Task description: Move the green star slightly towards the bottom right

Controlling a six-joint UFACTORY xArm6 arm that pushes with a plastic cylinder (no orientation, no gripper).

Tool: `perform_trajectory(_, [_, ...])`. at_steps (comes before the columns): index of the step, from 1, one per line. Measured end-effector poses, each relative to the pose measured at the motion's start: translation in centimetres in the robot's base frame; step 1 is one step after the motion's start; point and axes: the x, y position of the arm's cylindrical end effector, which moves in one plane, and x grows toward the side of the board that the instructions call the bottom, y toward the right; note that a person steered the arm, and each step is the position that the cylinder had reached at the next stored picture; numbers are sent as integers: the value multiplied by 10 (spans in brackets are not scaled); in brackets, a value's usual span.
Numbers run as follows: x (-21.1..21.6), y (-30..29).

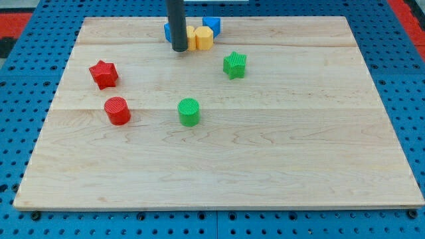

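Observation:
The green star [234, 64] lies on the wooden board [219, 166] right of centre, near the view's top. My tip [180, 50] stands to the star's left, well apart from it, just in front of a cluster of blue and yellow blocks. The rod hides part of that cluster. A green cylinder [189, 111] stands below and left of the star.
A blue block [212, 25], two yellow blocks [203, 38] and a partly hidden blue block [168, 30] sit at the top edge. A red star [103, 74] and a red cylinder [117, 110] lie at the left. Blue pegboard surrounds the board.

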Motion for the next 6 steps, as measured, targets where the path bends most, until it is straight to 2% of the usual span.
perform_trajectory(1, [26,8])
perform_trajectory(2, [27,82])
perform_trajectory(3, [41,129])
perform_trajectory(4, [55,129])
perform_trajectory(6, [55,134])
